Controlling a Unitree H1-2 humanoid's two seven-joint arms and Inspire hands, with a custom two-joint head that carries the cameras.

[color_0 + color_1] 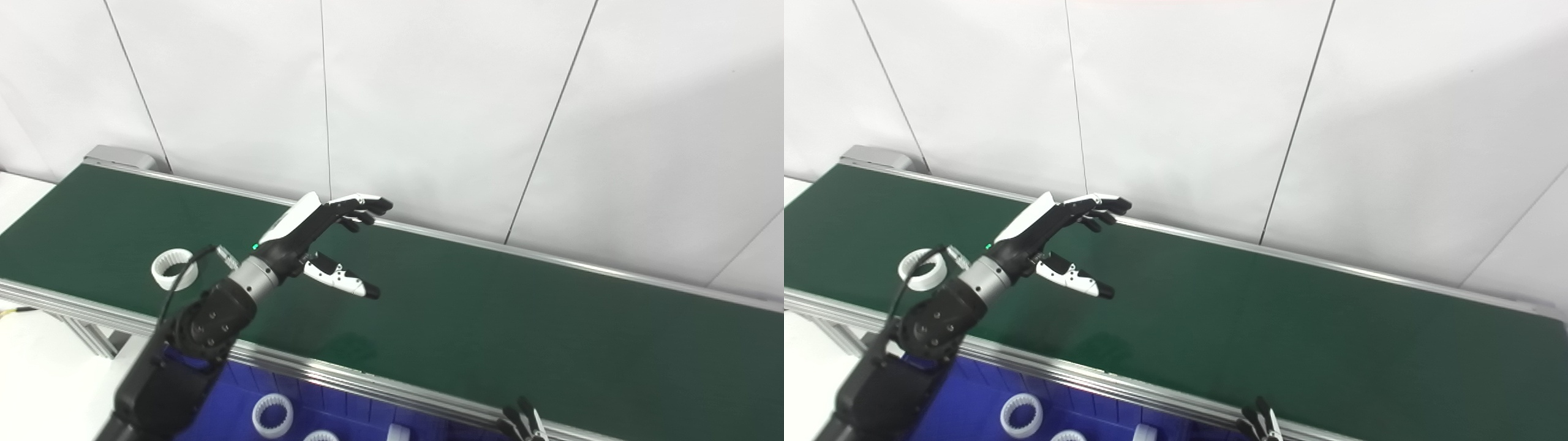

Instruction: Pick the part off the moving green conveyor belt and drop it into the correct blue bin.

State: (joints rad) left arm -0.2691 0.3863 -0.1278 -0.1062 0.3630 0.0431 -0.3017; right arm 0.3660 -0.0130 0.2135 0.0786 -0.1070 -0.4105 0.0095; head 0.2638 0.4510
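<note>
A white toothed ring part [174,268] lies on the green conveyor belt [490,306] near its left front edge; it also shows in the right eye view [922,268]. My left hand [318,236] is open and empty, held above the belt to the right of the ring, fingers stretched toward the wall, thumb apart. Only the fingertips of my right hand [522,421] show at the bottom edge below the belt's front rail. A blue bin [245,407] sits below the belt's front rail and holds white ring parts [272,415].
The belt's aluminium front rail [367,380] runs between the belt and the bin. A white panelled wall stands right behind the belt. A grey end housing [119,157] caps the belt's far left corner. A white table surface [37,367] lies at the lower left.
</note>
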